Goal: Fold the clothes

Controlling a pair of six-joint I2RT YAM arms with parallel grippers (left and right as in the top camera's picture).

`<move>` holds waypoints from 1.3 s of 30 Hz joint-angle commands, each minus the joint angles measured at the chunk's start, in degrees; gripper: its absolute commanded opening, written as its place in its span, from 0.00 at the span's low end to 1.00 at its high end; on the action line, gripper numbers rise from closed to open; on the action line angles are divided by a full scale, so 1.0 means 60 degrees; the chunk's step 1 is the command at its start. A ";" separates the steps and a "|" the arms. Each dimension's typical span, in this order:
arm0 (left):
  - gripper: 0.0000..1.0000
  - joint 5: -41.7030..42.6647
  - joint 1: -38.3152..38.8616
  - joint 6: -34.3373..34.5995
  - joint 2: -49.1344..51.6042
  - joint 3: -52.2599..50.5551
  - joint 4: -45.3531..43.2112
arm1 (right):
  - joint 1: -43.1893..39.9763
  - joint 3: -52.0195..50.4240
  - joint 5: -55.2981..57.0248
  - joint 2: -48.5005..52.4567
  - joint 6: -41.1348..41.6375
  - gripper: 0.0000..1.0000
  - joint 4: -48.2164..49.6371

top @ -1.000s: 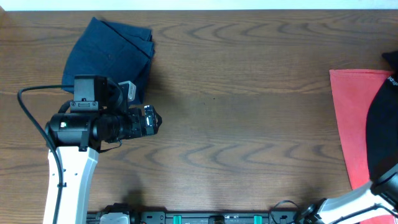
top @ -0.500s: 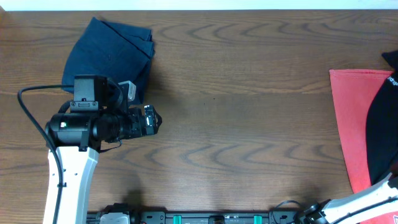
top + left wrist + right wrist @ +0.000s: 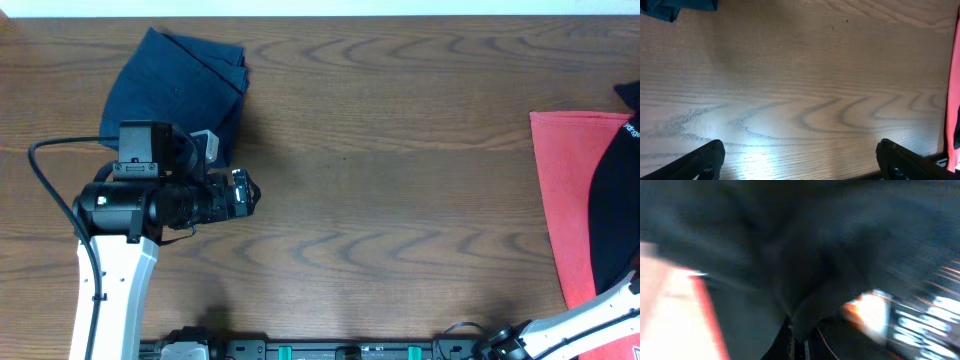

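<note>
Of the clothes, a folded navy-blue garment (image 3: 180, 88) lies at the far left. A coral-red T-shirt (image 3: 560, 200) lies flat at the right edge, with a black T-shirt (image 3: 612, 215) on top of it. My left gripper (image 3: 250, 194) hovers over bare wood beside the navy piece, wide open, with nothing between its fingers (image 3: 705, 161). The right wrist view is blurred. Black T-shirt cloth (image 3: 790, 245) fills it and puckers into my right gripper (image 3: 798, 341), which is shut on it. The red T-shirt's edge (image 3: 707, 310) shows at the left.
A brown wooden table (image 3: 400, 150) spans the view. My right arm (image 3: 575, 322) enters from the bottom right corner. The left arm's white link (image 3: 110, 290) stands at the lower left. A black rail (image 3: 340, 350) runs along the front edge.
The right arm's link at the bottom right corner has shifted slightly lower and to the right. The left arm and the navy garment have not moved.
</note>
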State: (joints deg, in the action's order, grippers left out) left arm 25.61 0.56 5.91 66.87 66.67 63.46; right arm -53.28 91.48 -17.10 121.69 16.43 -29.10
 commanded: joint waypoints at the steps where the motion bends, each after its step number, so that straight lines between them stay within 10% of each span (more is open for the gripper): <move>1: 0.98 0.0157 0.0011 -0.0124 0.0018 0.0197 0.0015 | 0.0379 0.0535 -0.3184 -0.1075 0.0550 0.01 0.0299; 13: 0.98 0.0160 0.0011 -0.0124 -0.0011 0.0197 -0.0015 | 0.4969 0.0576 -0.3195 -0.2779 0.0499 0.01 -0.1162; 27: 0.98 0.0120 0.0011 -0.0160 -0.0787 0.0667 0.0066 | 1.2356 0.0404 0.1617 -0.2761 -0.0339 0.01 -0.3705; 39: 0.98 -0.0270 0.0011 -0.0193 -0.1053 0.0761 0.0135 | 1.4415 0.0404 0.3982 -0.2761 -0.0772 0.57 -0.4142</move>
State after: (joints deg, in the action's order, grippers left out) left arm 24.88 0.56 5.72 60.71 70.08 64.14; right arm 35.35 94.04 -1.23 105.60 10.57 -54.11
